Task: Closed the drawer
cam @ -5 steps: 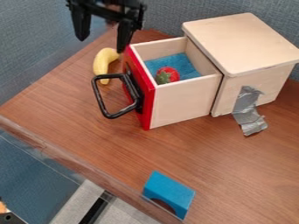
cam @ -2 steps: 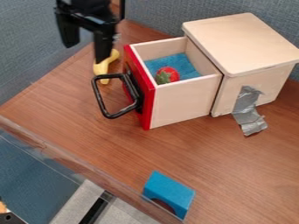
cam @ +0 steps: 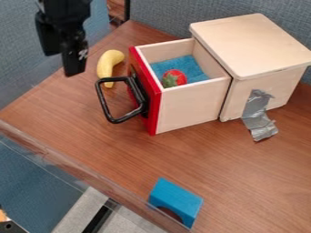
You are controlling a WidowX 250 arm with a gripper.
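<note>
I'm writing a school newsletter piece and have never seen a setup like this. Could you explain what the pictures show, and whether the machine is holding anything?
The black machine at the upper left is a robot arm, and its claw is the part that grasps. Its two fingers are apart, with nothing held between them. All the pictures come from one fixed camera looking down at a slant.

On the wooden table sits a pale wooden box whose drawer is open. The drawer has a red front with a black handle. Inside, a strawberry lies on a blue lining. A banana is beside the drawer, and a blue arch block lies near the table's edge. Silver tape runs from the box to the table.
</note>
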